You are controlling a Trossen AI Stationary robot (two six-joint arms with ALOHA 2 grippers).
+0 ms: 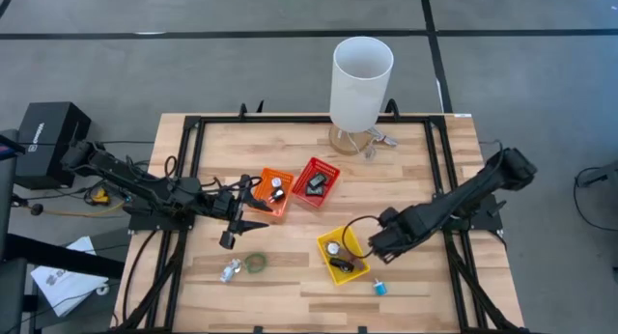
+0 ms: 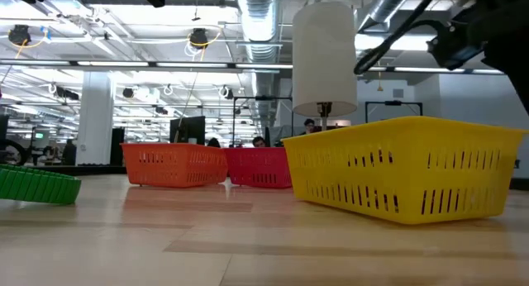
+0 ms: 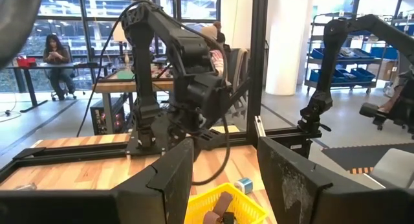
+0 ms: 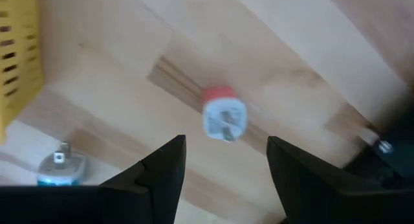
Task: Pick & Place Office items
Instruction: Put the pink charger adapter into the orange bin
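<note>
One small white block (image 4: 224, 120) with a red end lies on wood.

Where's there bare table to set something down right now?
Free: the back left corner behind the orange basket, and the front right past the yellow basket. Crowded: the middle, around the orange, red and yellow baskets and both grippers.

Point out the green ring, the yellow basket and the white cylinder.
Green ring (image 1: 256, 264), high view, on its band.
Yellow basket (image 2: 397, 174), low view, on its slotted side wall.
White cylinder (image 1: 359, 93), high view, on its outer wall.
</note>
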